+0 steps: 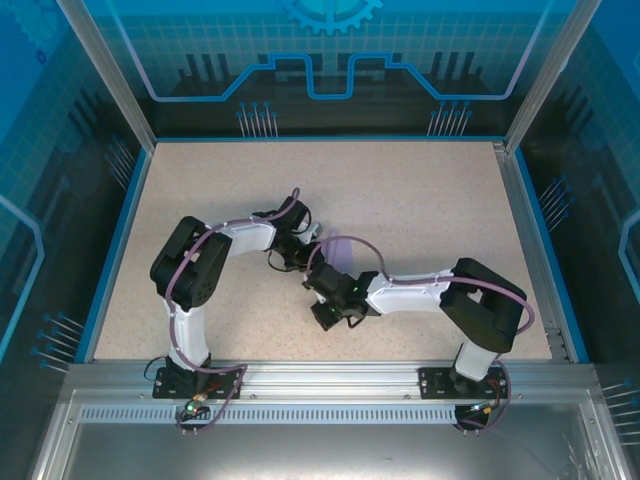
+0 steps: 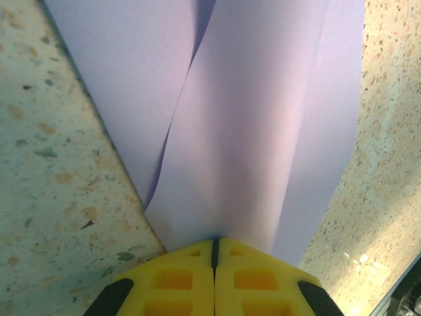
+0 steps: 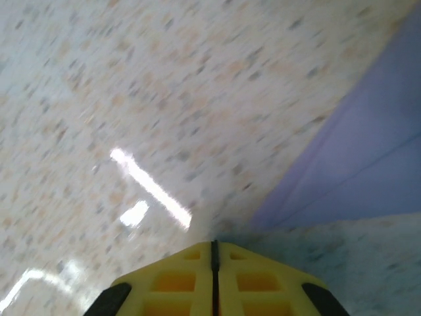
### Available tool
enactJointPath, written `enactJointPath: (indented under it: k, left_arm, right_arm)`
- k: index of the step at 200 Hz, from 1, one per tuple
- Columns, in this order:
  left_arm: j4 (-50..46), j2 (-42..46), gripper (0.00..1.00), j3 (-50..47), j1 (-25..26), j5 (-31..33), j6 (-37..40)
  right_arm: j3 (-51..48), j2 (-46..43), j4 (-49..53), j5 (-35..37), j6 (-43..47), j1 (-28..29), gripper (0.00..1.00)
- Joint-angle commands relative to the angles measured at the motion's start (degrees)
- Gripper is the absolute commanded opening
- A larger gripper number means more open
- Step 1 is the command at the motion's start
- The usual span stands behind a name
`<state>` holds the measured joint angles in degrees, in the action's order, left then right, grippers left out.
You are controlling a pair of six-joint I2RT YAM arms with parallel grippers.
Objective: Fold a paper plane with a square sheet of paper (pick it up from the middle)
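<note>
Lavender sheet of paper (image 2: 250, 131) pinched near the middle of the surface (image 2: 52, 164)

The left end effector (image 2: 214, 247), fingers pressed together, grips the plain matte sheet, which bulges up in a soft fold. The right end effector (image 3: 214, 249), also pressed together, holds nothing, with the paper just beside it.

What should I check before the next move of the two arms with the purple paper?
1. Left gripper closed on the square sheet of paper: ok, paper comes out right at its tips.
2. Right gripper closed: ok.
3. Right gripper holding paper: no, the sheet's edge lies just right of its tips.
4. Sheet flat: not ok, it bulges along a fold.
5. Right wrist view sharp: not ok, blurred.
6. Arms clear of each other: cannot tell, wrists crowd together over the table.
</note>
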<state>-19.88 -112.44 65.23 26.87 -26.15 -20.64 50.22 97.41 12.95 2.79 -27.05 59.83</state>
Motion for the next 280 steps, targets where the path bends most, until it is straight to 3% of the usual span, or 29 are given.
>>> enactJointPath:
  k: [1, 47, 117, 196, 280]
  left_arm:
    - [-2.27, -7.26, 0.06, -3.27, 0.72, 11.12, 0.24]
    - [-1.91, -7.17, 0.06, -3.31, 0.72, 10.34, 0.39]
    - [-1.96, -5.95, 0.06, -3.11, 0.68, 8.97, 1.72]
    - [-2.94, -5.23, 0.06, -2.04, 0.71, 8.84, 3.15]
    - [-3.13, -5.42, 0.06, -1.99, 0.7, 10.14, 3.24]
  right_arm:
    - [-3.14, -4.42, 3.97, -6.42, 0.07, -1.27, 0.08]
    - [-6.18, -9.63, -3.01, -11.21, -1.51, -10.1, 0.1]
    - [-4.76, -4.88, -13.48, -20.23, -3.86, -25.27, 0.13]
    - [4.48, 4.95, -16.26, -25.43, -4.92, -29.42, 0.15]
    - [8.11, 11.34, -15.55, -24.54, -4.21, -29.77, 0.15]
